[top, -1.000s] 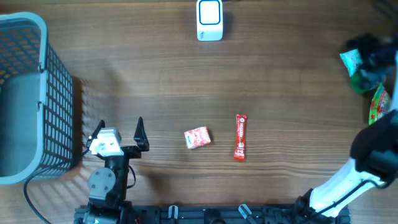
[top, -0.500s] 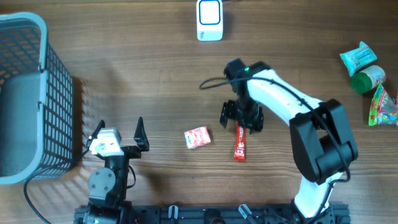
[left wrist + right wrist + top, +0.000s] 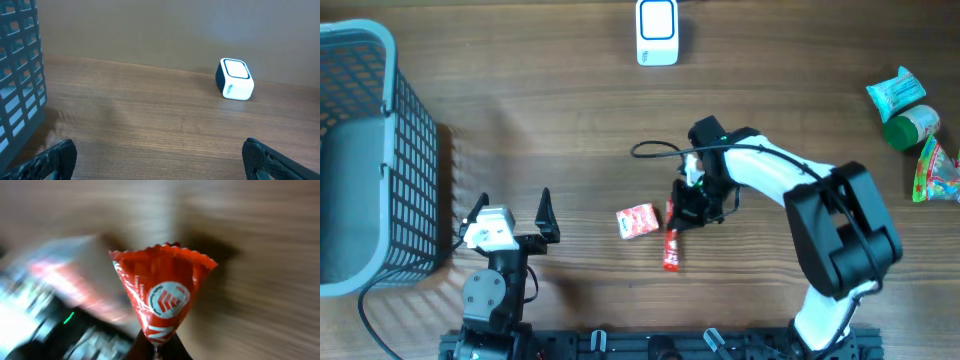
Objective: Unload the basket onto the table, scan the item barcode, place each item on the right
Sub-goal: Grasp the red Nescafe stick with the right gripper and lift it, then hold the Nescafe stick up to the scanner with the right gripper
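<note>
Brown wood-grain tabletop [image 3: 570, 120], overhead view: R hand [image 3: 678, 213] clenched near middle of red stick packet [image 3: 671, 252], centre frame, just right of small red-white sachet [image 3: 637, 221]. L hand [image 3: 513, 197] spread wide, lower left, nr. grey mesh basket [image 3: 390, 120]; white scanner [image 3: 657, 32] top centre.

right arm [image 3: 775, 170]: white links, black joints, black cable [image 3: 650, 148]. left arm [image 3: 488, 290]: black, white wrist block [image 3: 488, 230].

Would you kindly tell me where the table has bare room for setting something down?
Bare wood: between basket and scanner, and between scanner and the snacks at right. Crowded around the small packet by the right gripper.
</note>
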Robot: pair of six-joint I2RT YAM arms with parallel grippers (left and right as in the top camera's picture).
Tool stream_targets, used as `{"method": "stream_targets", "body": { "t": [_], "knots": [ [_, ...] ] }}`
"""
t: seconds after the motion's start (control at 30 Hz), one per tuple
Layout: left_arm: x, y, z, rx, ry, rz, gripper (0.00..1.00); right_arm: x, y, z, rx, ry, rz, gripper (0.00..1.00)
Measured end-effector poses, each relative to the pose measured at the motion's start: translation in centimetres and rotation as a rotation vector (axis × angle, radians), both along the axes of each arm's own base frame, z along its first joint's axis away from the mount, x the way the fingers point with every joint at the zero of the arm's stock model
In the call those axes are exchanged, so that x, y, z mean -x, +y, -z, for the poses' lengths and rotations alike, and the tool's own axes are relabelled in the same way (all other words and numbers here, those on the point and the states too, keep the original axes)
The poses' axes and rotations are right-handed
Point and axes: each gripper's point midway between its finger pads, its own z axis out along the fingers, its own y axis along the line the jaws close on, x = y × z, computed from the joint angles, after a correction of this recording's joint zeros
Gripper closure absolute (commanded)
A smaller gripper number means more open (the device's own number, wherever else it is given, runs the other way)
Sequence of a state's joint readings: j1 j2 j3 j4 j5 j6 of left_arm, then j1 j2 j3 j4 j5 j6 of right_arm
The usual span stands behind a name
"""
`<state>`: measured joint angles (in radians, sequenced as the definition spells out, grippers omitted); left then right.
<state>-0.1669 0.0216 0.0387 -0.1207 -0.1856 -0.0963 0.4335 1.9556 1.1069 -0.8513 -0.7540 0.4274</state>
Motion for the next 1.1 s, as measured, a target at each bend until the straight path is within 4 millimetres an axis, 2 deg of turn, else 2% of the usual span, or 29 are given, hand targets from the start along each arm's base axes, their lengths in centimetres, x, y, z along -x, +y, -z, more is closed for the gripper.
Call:
{"method": "stream_targets", "body": {
  "t": [0.03,0.07,0.13,0.2,0.33,0.43,0.57,0.6,0.63,0.77,0.8,0.83,0.9,1.0,1.1],
  "knots": [
    [0.0,0.0,0.0,0.000,0.000,0.000,0.00,-0.8,1.6,-2.3,-0.179,0.000,-0.007,0.95],
    [0.0,0.0,0.0,0.000,0.000,0.000,0.00,-1.8,2.2,-3.9,-0.283,-0.015,0.002,0.96],
    [0.0,0.0,0.0,0.000,0.000,0.000,0.00,-3.5,2.1,-6.9,-0.458,-0.010,0.060,0.96],
    [0.0,0.0,0.0,0.000,0.000,0.000,0.00,-4.8,1.7,-8.7,-0.592,-0.043,0.088,0.96],
    [0.0,0.0,0.0,0.000,0.000,0.000,0.00,-8.5,2.3,-13.0,-0.955,-0.457,-0.064,0.95],
    [0.0,0.0,0.0,0.000,0.001,0.000,0.00,-9.6,3.2,-14.4,-1.070,-0.723,-0.213,0.95],
    [0.0,0.0,0.0,0.000,0.000,0.000,0.00,-11.5,4.7,-17.4,-1.173,-1.132,-0.439,0.95],
    [0.0,0.0,0.0,0.000,0.000,0.000,0.00,-11.6,4.7,-17.6,-1.173,-1.136,-0.441,0.96],
    [0.0,0.0,0.0,0.000,0.000,0.000,0.00,-12.0,4.9,-18.9,-1.183,-1.178,-0.463,0.96],
    [0.0,0.0,0.0,0.000,0.000,0.000,0.00,-12.3,5.1,-21.1,-1.169,-1.070,-0.406,0.96],
    [0.0,0.0,0.0,0.000,0.000,0.000,0.00,-12.3,5.1,-21.3,-1.163,-1.031,-0.387,0.96],
    [0.0,0.0,0.0,0.000,0.000,0.000,0.00,-12.3,5.1,-21.5,-1.152,-0.972,-0.357,0.89],
    [0.0,0.0,0.0,0.000,0.000,0.000,0.00,-12.3,5.1,-21.5,-1.127,-0.848,-0.295,0.96],
    [0.0,0.0,0.0,0.000,0.000,0.000,0.00,-12.0,5.4,-21.4,-1.112,-0.758,-0.262,0.95],
    [0.0,0.0,0.0,0.000,0.000,0.000,0.00,-11.5,6.3,-22.0,-1.129,-0.787,-0.291,0.95]
  ]
}}
